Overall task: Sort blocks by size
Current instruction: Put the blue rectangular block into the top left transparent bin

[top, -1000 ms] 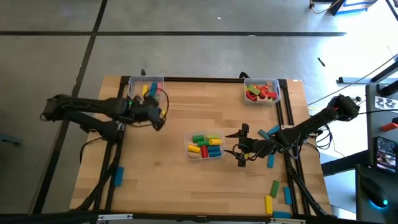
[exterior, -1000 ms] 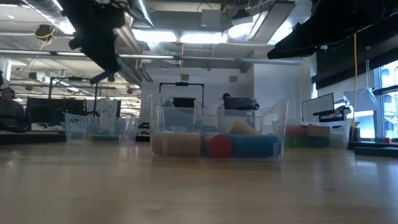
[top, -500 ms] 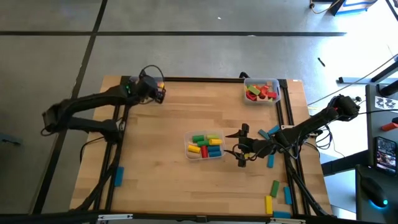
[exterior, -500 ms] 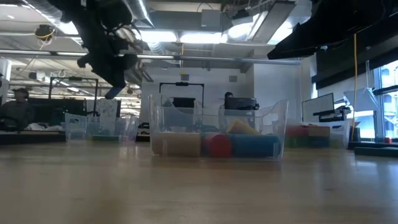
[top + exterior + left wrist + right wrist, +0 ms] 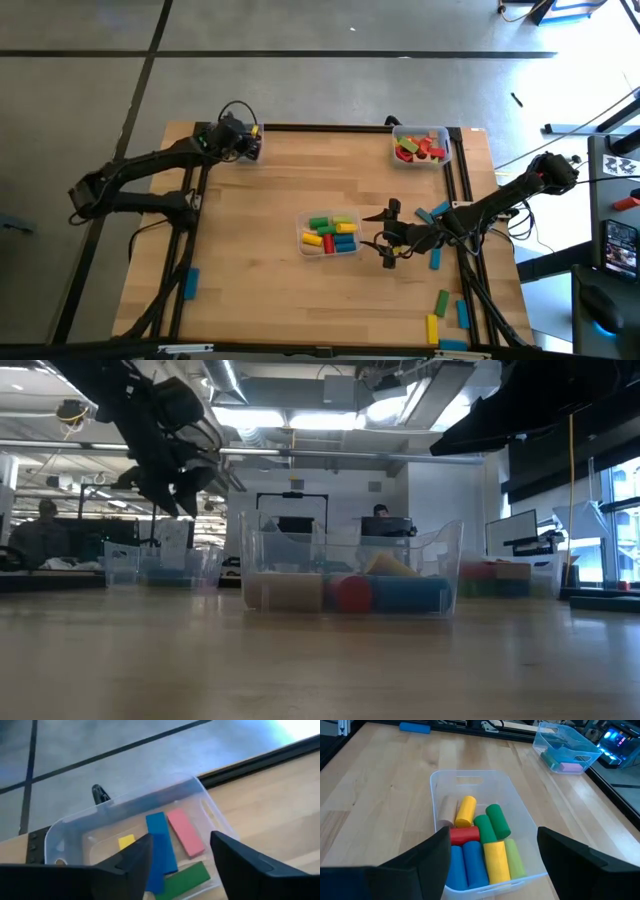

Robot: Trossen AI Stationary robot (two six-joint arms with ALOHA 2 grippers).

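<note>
Left gripper (image 5: 252, 147) hovers over the clear bin (image 5: 210, 815) at the tabletop's (image 5: 300, 190) far left corner, jaws released and empty. In that bin lie flat blocks (image 5: 160, 847): blue, pink, yellow, green. Centre bin (image 5: 330, 234) holds short cylinders (image 5: 477, 845). Right gripper (image 5: 388, 232) sits just beside it, jaws released, empty.

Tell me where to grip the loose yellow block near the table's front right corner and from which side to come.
Take the yellow block across its narrow width at mid-length, coming straight down from above. It lies flat on the table as a short bar, long sides exposed; a green block and a blue block lie close by, so keep the jaws clear of them.
</note>
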